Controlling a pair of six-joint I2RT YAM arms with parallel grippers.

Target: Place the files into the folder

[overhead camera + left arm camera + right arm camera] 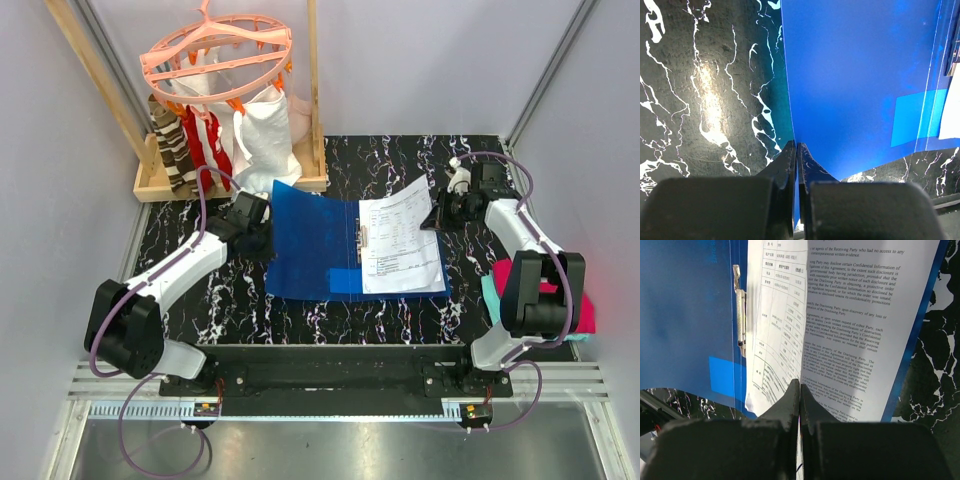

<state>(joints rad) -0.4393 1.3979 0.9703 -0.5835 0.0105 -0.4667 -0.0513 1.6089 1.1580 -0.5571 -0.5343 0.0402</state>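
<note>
Your left fingers [791, 152] are clenched on the left edge of the folder [310, 235], which lies open on the surface [400, 160]. Your right fingers [794, 390] pinch the edge of the files [400, 240]. The sheets rest on the folder's right half, just beside the metal clip [741, 315], with their far corner raised. You look to be seating the sheets. Next, I judge, lay them flat inside the blue border, let go, then swing the cover over them.
</note>
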